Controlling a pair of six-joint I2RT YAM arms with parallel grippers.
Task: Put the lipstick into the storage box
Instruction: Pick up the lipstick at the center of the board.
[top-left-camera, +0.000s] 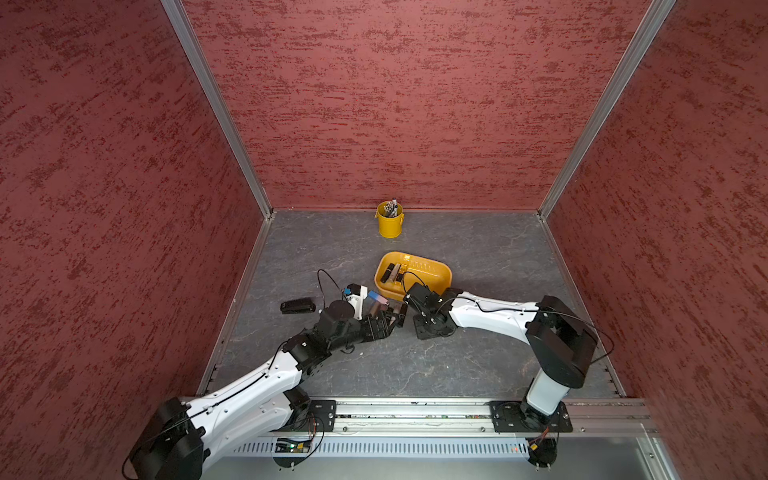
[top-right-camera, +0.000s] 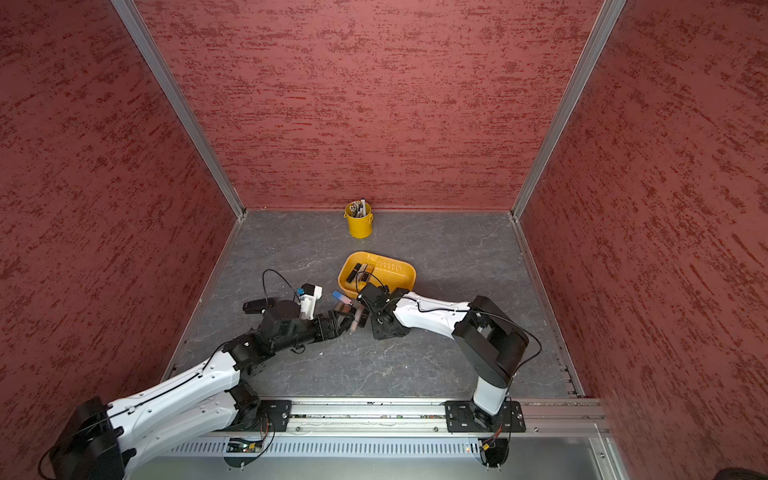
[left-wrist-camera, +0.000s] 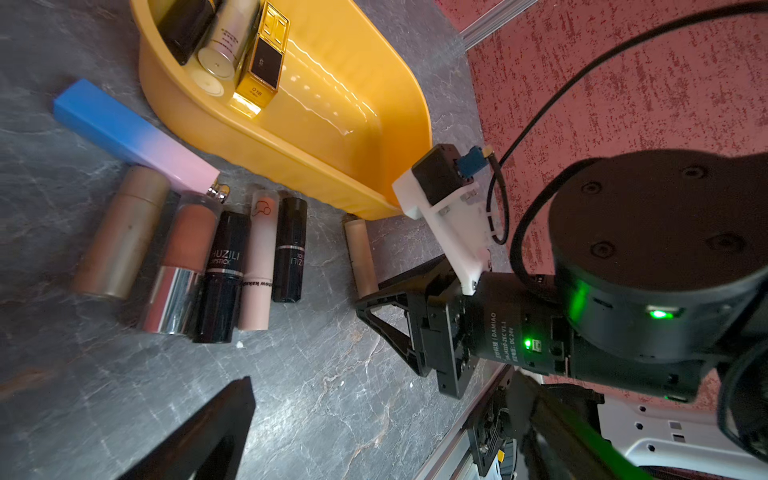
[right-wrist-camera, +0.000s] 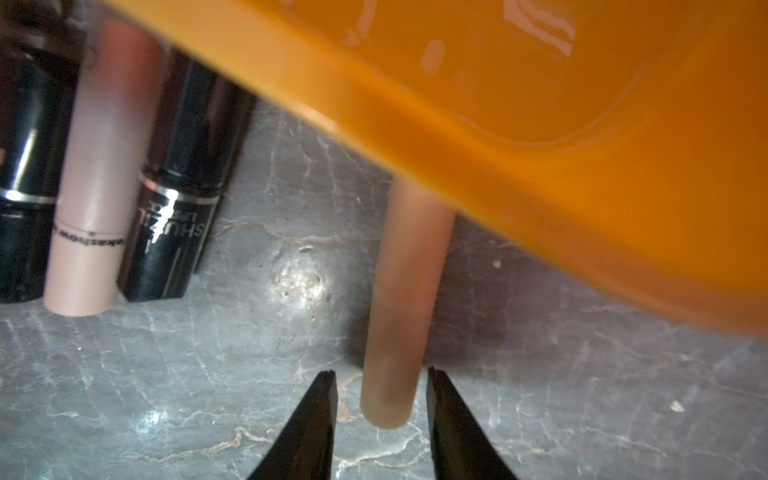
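Straddling the near end of the lipstick, the right hand stands partly open. Its black, wedge-shaped fingertips flank the tube, and a sliver of surface shows on one side, so nothing is clamped.

Lipstick: a slim, matte beige cylinder with a faint seam. It lies flat outside the box, its far end reaching under the overhanging rim.

Box: shallow, glossy yellow-orange plastic with rounded corners. It holds a square gold case and a white tube.

Surface: grey, stone-like, with pale veins.

Beside the box, side by side, lie glossy black tubes, a matte pink tube and a square blue-to-pink bar.

The left hand is spread wide, gripping nothing.
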